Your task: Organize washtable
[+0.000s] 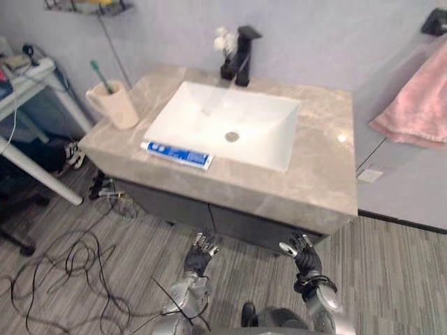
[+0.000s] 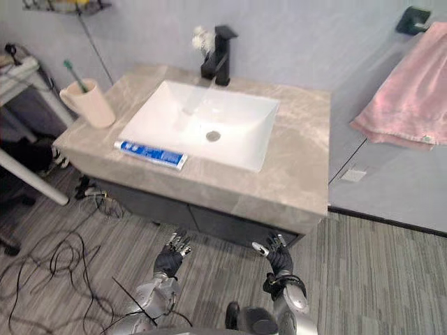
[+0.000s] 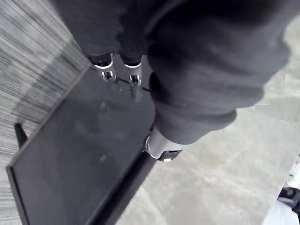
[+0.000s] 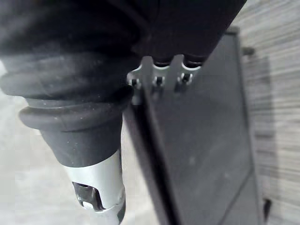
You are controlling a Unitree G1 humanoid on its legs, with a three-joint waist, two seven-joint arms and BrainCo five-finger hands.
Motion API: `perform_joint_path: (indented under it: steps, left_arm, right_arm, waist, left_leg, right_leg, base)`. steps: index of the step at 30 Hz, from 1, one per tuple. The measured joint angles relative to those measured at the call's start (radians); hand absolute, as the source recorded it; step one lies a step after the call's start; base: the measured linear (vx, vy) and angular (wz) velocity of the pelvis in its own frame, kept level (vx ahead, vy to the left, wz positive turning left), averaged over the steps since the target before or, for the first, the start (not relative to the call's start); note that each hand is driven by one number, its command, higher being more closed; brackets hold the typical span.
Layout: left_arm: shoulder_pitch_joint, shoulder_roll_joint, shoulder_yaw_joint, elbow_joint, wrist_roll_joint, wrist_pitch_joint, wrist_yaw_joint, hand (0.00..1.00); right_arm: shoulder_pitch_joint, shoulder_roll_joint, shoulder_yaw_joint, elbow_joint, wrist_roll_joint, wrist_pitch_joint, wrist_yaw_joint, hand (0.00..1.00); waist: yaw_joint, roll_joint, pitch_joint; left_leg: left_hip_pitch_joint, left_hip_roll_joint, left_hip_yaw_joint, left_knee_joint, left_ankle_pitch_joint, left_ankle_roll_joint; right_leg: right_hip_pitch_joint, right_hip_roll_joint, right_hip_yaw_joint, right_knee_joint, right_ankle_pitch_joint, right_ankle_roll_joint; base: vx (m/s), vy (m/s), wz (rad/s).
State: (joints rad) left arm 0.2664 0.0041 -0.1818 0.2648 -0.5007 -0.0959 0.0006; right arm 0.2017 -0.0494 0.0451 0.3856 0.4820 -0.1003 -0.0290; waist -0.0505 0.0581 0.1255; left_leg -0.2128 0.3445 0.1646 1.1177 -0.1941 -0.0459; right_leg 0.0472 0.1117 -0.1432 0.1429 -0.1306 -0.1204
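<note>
In the left eye view, your left hand and right hand hung low before the washtable, fingers loosely spread and empty. The toothpaste tube lay flat near the counter's front edge, just beside the sink. At the left corner the cup held a toothbrush. The right eye view agreed. Each wrist view looked past relaxed fingers at the dark cabinet front. I'd judge no step had begun; next you'd need to lift the left hand to the tube.

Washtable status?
Left hand, right hand open, empty, below grey marble counter. Blue-white toothpaste tube flat by white basin's front rim. Beige cup holds green toothbrush. Nothing blocking.
</note>
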Motion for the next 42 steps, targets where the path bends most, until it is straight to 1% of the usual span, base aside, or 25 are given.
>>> perform_joint_path:
  steps: [4,6,7,8,9,11,16,18,20,21,23,24,25,26,27,28,29,30,32,33,35,36,37,38,42]
  left_arm:
    - [0.015,0.002,0.079,-0.008,-0.005,0.000,0.004,0.00]
    - [0.049,0.000,0.095,-0.042,-0.005,0.002,0.013,0.00]
    - [0.060,-0.001,0.096,-0.044,-0.005,0.002,0.015,0.00]
    - [0.080,-0.003,0.096,-0.052,-0.005,0.001,0.022,0.00]
    - [0.089,-0.005,0.098,-0.064,-0.005,0.000,0.025,0.00]
    - [0.091,0.009,0.099,-0.070,-0.007,-0.009,0.027,0.00]
    - [0.080,0.023,0.050,-0.105,-0.008,-0.025,0.027,0.00]
    - [0.071,0.027,0.016,-0.112,-0.008,-0.034,0.027,0.00]
    - [0.070,0.022,-0.035,-0.113,-0.010,-0.035,0.019,0.00]
    - [0.065,0.021,-0.041,-0.114,-0.010,-0.037,0.018,0.00]
    - [0.055,0.039,-0.057,-0.149,-0.011,-0.042,0.018,0.00]
    - [0.049,0.044,-0.055,-0.155,-0.012,-0.046,0.018,0.00]
    - [0.041,0.050,-0.047,-0.162,-0.017,-0.054,0.021,0.00]
    - [0.039,0.058,-0.044,-0.173,-0.018,-0.068,0.030,0.00]
    - [0.039,0.058,-0.044,-0.179,-0.018,-0.069,0.034,0.00]
    - [0.027,0.056,-0.044,-0.186,-0.018,-0.069,0.044,0.00]
    - [0.014,0.050,-0.043,-0.186,-0.018,-0.068,0.046,0.00]
    - [0.008,0.023,-0.042,-0.193,-0.017,-0.068,0.045,0.00]
    - [-0.005,0.016,-0.046,-0.198,-0.016,-0.068,0.044,0.00]
    - [-0.011,0.016,-0.045,-0.199,-0.016,-0.069,0.044,0.00]
    - [-0.008,0.023,-0.043,-0.202,-0.017,-0.068,0.045,0.00]
    - [-0.009,0.027,-0.045,-0.202,-0.017,-0.067,0.045,0.00]
    - [-0.019,0.019,-0.044,-0.212,-0.017,-0.066,0.046,0.00]
    - [-0.023,0.014,-0.045,-0.230,-0.017,-0.068,0.046,0.00]
    - [-0.019,0.012,-0.056,-0.232,-0.029,-0.066,0.042,0.00]
  right_arm:
    - [0.025,-0.001,0.002,-0.002,-0.003,0.001,-0.015,0.00]
    - [0.048,-0.015,0.001,-0.022,-0.007,-0.011,-0.014,0.00]
    - [0.052,-0.025,0.000,-0.022,-0.012,-0.011,-0.014,0.00]
    - [0.063,-0.041,-0.006,-0.023,-0.020,-0.014,-0.015,0.00]
    - [0.067,-0.039,-0.022,-0.017,-0.022,-0.015,-0.015,0.00]
    - [0.072,-0.023,-0.038,-0.013,-0.022,-0.016,-0.011,0.00]
    - [0.064,-0.015,-0.036,0.007,-0.022,-0.016,0.024,0.00]
    - [0.058,-0.012,-0.041,0.035,-0.022,-0.016,0.034,0.00]
    - [0.065,-0.012,-0.085,0.043,-0.021,-0.015,0.033,0.00]
    - [0.065,-0.010,-0.091,0.046,-0.021,-0.015,0.033,0.00]
    - [0.065,0.021,-0.085,0.053,-0.021,-0.015,0.033,0.00]
    - [0.066,0.032,-0.078,0.060,-0.022,-0.014,0.033,0.00]
    - [0.064,0.049,-0.067,0.066,-0.021,-0.008,0.032,0.00]
    - [0.056,0.062,-0.031,0.066,-0.018,-0.007,0.032,0.00]
    - [0.051,0.062,-0.014,0.066,-0.016,-0.007,0.032,0.00]
    - [0.034,0.063,0.009,0.065,-0.006,-0.007,0.034,0.00]
    - [0.022,0.066,0.015,0.067,0.001,-0.007,0.034,0.00]
    - [-0.011,0.051,0.030,0.070,0.003,-0.007,0.034,0.00]
    - [-0.020,0.034,0.061,0.071,0.012,-0.008,0.038,0.00]
    - [-0.022,0.027,0.093,0.070,0.020,-0.008,0.049,0.00]
    - [-0.037,0.022,0.137,0.070,0.020,-0.007,0.056,0.00]
    - [-0.040,0.022,0.153,0.067,0.020,-0.008,0.056,0.00]
    - [-0.065,0.015,0.166,0.066,0.020,-0.008,0.056,0.00]
    - [-0.101,0.000,0.172,0.064,0.020,-0.010,0.056,0.00]
    - [-0.137,-0.027,0.178,0.059,0.020,-0.013,0.054,0.00]
  waist:
    - [0.011,-0.021,0.011]
    - [0.010,-0.026,0.013]
    - [0.011,-0.022,0.012]
    - [0.010,0.012,-0.004]
    - [0.005,0.001,-0.014]
    - [0.006,-0.049,-0.024]
    - [0.000,-0.059,-0.035]
    - [-0.001,-0.053,-0.031]
    - [-0.020,-0.024,-0.045]
    - [-0.024,-0.025,-0.043]
    - [-0.032,-0.069,-0.040]
    - [-0.038,-0.081,-0.033]
    - [-0.036,-0.098,-0.026]
    - [-0.020,-0.108,-0.023]
    - [-0.016,-0.106,-0.022]
    - [-0.020,-0.119,-0.016]
    - [-0.014,-0.107,-0.002]
    - [0.002,-0.073,0.013]
    - [0.005,-0.068,0.020]
    - [0.009,-0.072,0.018]
    - [0.012,-0.086,0.013]
    - [0.007,-0.100,0.005]
    - [0.011,-0.100,-0.005]
    - [0.020,-0.096,-0.003]
    - [0.036,-0.088,-0.001]
  left_leg:
    - [-0.020,-0.056,-0.014,-0.342,-0.014,0.023]
    - [-0.019,-0.119,-0.125,-0.570,0.008,0.010]
    - [-0.021,-0.123,-0.160,-0.620,0.035,0.006]
    - [-0.021,-0.122,-0.236,-0.700,0.152,0.005]
    - [-0.004,-0.155,-0.314,-0.702,0.123,-0.064]
    - [-0.003,-0.227,-0.348,-0.719,0.130,-0.073]
    - [0.024,-0.277,-0.385,-0.823,0.129,-0.075]
    - [0.026,-0.270,-0.385,-0.797,0.065,-0.078]
    - [0.035,-0.247,-0.330,-0.720,-0.031,-0.101]
    - [0.034,-0.259,-0.314,-0.721,-0.043,-0.084]
    - [0.030,-0.325,-0.259,-0.734,-0.044,-0.063]
    - [0.028,-0.330,-0.243,-0.734,-0.042,-0.059]
    - [0.028,-0.330,-0.216,-0.733,-0.041,-0.059]
    - [0.012,-0.314,-0.173,-0.713,-0.038,-0.057]
    - [0.000,-0.306,-0.158,-0.698,-0.040,-0.053]
    - [-0.014,-0.306,-0.140,-0.674,-0.043,-0.031]
    - [-0.014,-0.301,-0.128,-0.686,-0.037,0.002]
    - [-0.005,-0.260,-0.077,-0.741,-0.006,0.042]
    - [0.034,-0.253,-0.052,-0.813,0.039,0.053]
    - [0.056,-0.265,-0.057,-0.844,0.052,0.046]
    - [0.048,-0.287,-0.073,-0.861,0.072,0.036]
    - [0.044,-0.303,-0.087,-0.880,0.092,0.033]
    - [0.022,-0.306,-0.126,-0.916,0.141,0.016]
    - [0.002,-0.293,-0.139,-0.947,0.184,0.005]
    - [-0.008,-0.291,-0.205,-0.978,0.234,-0.020]
  right_leg:
    - [0.045,-0.059,0.067,-0.013,-0.003,0.005]
    - [0.056,-0.113,0.085,-0.010,-0.036,0.062]
    - [0.055,-0.118,0.095,-0.007,-0.045,0.076]
    - [0.052,-0.114,0.110,0.007,-0.066,0.110]
    - [0.041,-0.137,0.124,0.023,-0.087,0.137]
    - [0.024,-0.210,0.134,0.032,-0.095,0.158]
    - [-0.010,-0.269,0.146,0.031,-0.069,0.201]
    - [-0.031,-0.282,0.149,0.044,-0.059,0.218]
    - [-0.055,-0.304,0.155,0.086,-0.057,0.222]
    - [-0.065,-0.316,0.163,0.097,-0.055,0.226]
    - [-0.087,-0.379,0.209,0.081,-0.031,0.249]
    - [-0.091,-0.386,0.221,0.063,-0.024,0.235]
    - [-0.103,-0.389,0.243,0.042,-0.012,0.215]
    - [-0.131,-0.375,0.279,0.013,0.021,0.165]
    - [-0.137,-0.368,0.285,0.008,0.035,0.143]
    - [-0.157,-0.365,0.264,0.017,0.092,0.133]
    - [-0.194,-0.361,0.226,0.036,0.162,0.145]
    - [-0.208,-0.334,0.177,0.053,0.195,0.121]
    - [-0.235,-0.284,0.168,0.311,0.056,0.181]
    - [-0.199,-0.251,0.150,0.369,-0.021,0.193]
    - [-0.140,-0.246,0.136,0.272,-0.065,0.201]
    - [-0.105,-0.254,0.145,0.196,-0.080,0.203]
    - [-0.089,-0.245,0.121,0.099,-0.071,0.177]
    - [-0.114,-0.231,0.106,0.092,-0.054,0.178]
    - [-0.106,-0.211,0.033,0.104,-0.055,0.176]
  base:
    - [0.24,0.140,-0.77]
    - [0.19,0.220,-0.67]
    - [0.17,0.298,-0.56]
    - [0.16,0.367,-0.45]
    - [0.13,0.368,-0.31]
    - [0.07,0.363,-0.07]
    - [-0.04,0.255,-0.03]
    - [-0.09,0.179,-0.15]
    - [-0.10,0.333,-0.26]
    - [-0.11,0.331,-0.56]
    - [-0.16,0.300,-0.57]
    - [-0.16,0.197,-0.36]
    - [-0.21,0.245,-0.69]
    - [-0.21,0.232,-0.86]
    - [-0.21,0.258,-0.85]
    - [-0.15,0.173,-0.69]
    - [-0.21,0.174,-0.84]
    - [-0.20,0.098,-0.81]
    - [-0.11,0.020,-0.37]
    - [-0.02,-0.011,-0.07]
    - [-0.06,-0.032,0.08]
    - [-0.07,-0.106,0.57]
    - [-0.03,-0.145,0.69]
    - [-0.03,-0.132,0.52]
    - [-0.03,-0.107,0.51]
